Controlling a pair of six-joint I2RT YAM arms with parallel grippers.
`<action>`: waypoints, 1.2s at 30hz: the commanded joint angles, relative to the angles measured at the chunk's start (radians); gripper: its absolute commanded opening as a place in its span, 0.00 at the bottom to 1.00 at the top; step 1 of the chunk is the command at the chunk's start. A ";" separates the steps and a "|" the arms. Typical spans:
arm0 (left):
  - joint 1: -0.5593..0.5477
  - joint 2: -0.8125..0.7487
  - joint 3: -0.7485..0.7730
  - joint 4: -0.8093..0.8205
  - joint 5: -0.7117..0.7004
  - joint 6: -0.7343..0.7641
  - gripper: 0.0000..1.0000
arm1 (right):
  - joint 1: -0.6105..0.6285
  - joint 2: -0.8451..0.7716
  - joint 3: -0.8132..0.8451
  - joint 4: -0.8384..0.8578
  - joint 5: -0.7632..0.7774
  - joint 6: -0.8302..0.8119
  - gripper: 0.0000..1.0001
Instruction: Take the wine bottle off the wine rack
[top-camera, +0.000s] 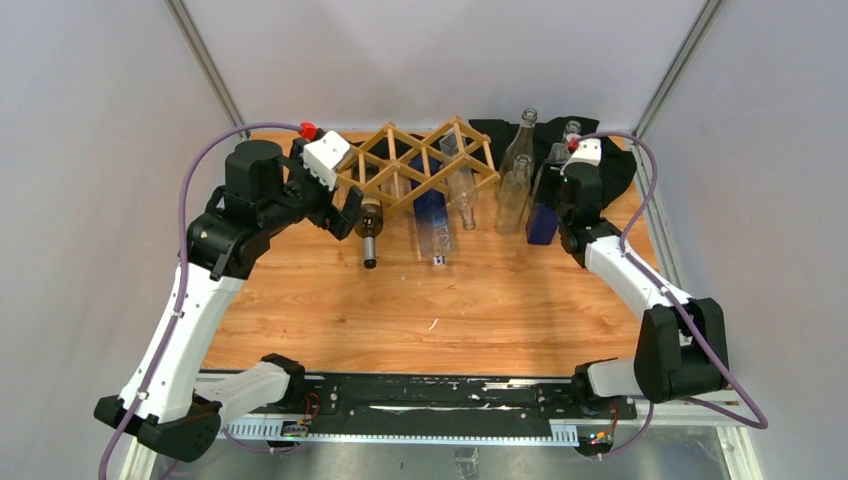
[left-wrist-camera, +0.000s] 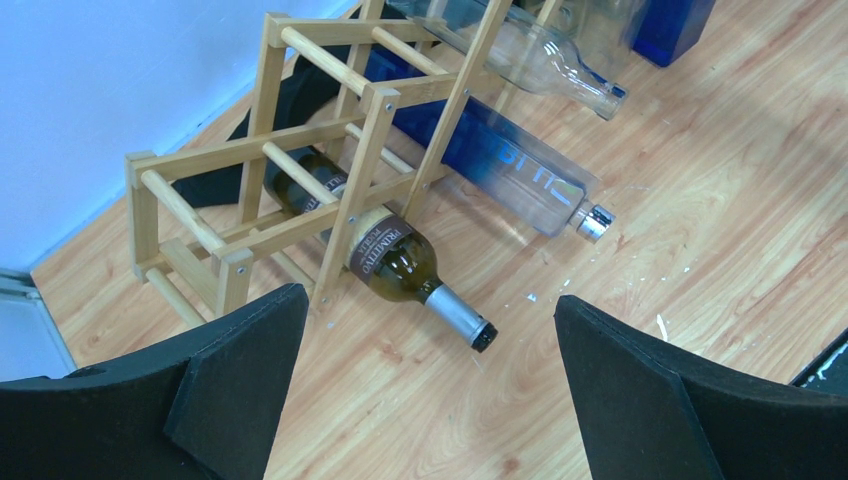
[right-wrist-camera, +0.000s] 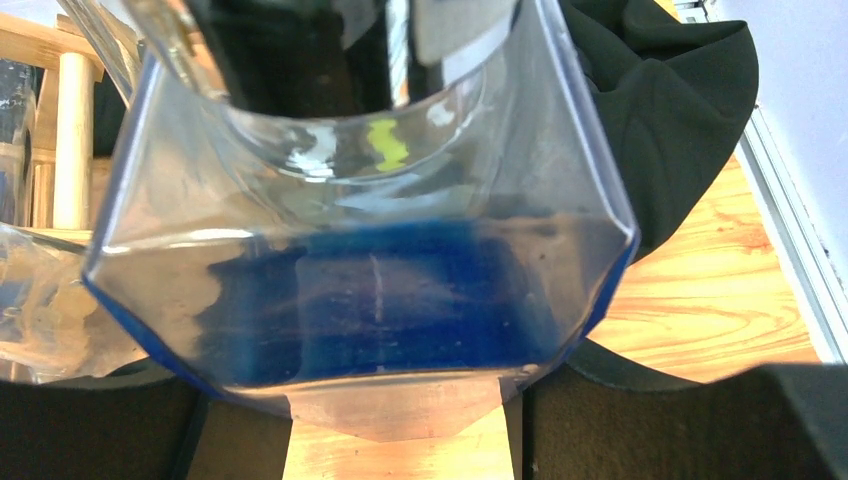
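as l gripper gapes, wine bottle lies ahead of fingers, apart.

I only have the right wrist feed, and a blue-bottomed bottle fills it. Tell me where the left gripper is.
Observer: The left gripper is open and empty, at the left end of the wine rack.
Operator: Name what's ahead of it.
Observer: A dark wine bottle lying in the rack's lower left opening, neck poking out.
Operator: Place my bottle.
Observer: The blue-bottomed bottle is right of the rack, beside upright clear bottles.
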 joint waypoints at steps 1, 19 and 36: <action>0.005 -0.017 0.009 0.011 0.021 -0.008 1.00 | -0.016 -0.024 -0.008 0.142 0.018 0.003 0.53; 0.005 0.002 0.015 0.007 0.042 -0.015 1.00 | 0.010 -0.248 0.069 -0.170 0.000 0.087 0.93; 0.006 0.050 0.008 0.007 0.031 -0.017 1.00 | 0.259 -0.276 0.305 -0.397 -0.019 0.120 0.94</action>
